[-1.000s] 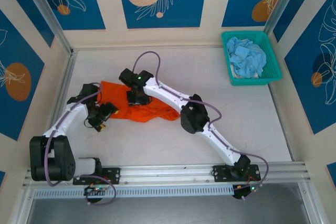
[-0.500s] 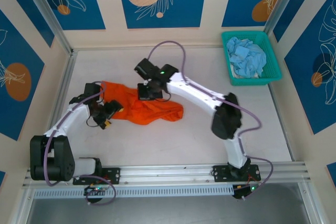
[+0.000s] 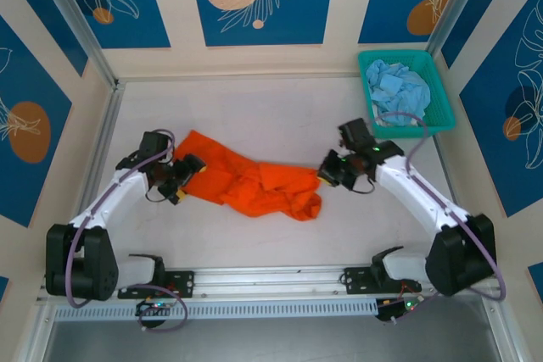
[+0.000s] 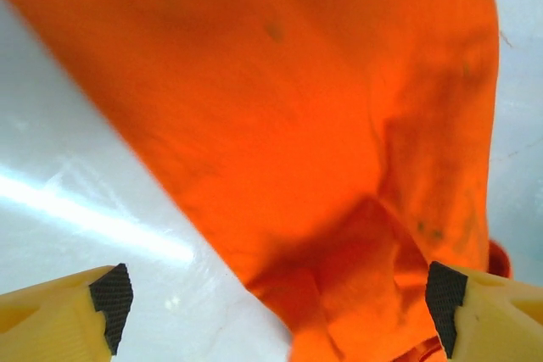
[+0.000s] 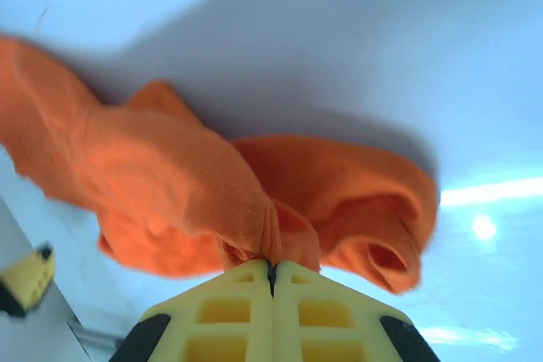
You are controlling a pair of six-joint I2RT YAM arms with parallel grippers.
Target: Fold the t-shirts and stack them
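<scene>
Teal plastic mesh basket (image 3: 439, 121) sits in the far right corner of the white table (image 3: 280, 108), used as ref below.
- Crumpled pale sky-blue cloth t-shirts (image 3: 397, 91) are heaped inside the basket. Can't tell how many.
- Bright orange cloth t-shirt (image 3: 254, 182) lies on the table, left of the basket and nearer the arm bases. It's strung out in a rumpled band running away from the basket.
- Right claw (image 5: 271, 270) is at the shirt end nearest the basket, jaws pinched tight on a bunched fold of orange cloth. Wrist cam shows cloth gathered up into the fingers, with a shadow on the table under it.
- Left claw (image 4: 277, 301) is at the shirt end farthest from the basket, jaws spread wide, nothing gripped. Black pads (image 4: 111, 296) straddle the cloth edge. Can't tell whether they touch it.
- Obstructions: right arm's purple cable (image 3: 399, 118) loops just in front of the basket's near-left corner. Right claw also lies betw shirt and basket.
- Hard to read: sleeves and collar are lost in the folds. Left wrist view is blurred, and the claw bodies cover both shirt ends from above.
</scene>
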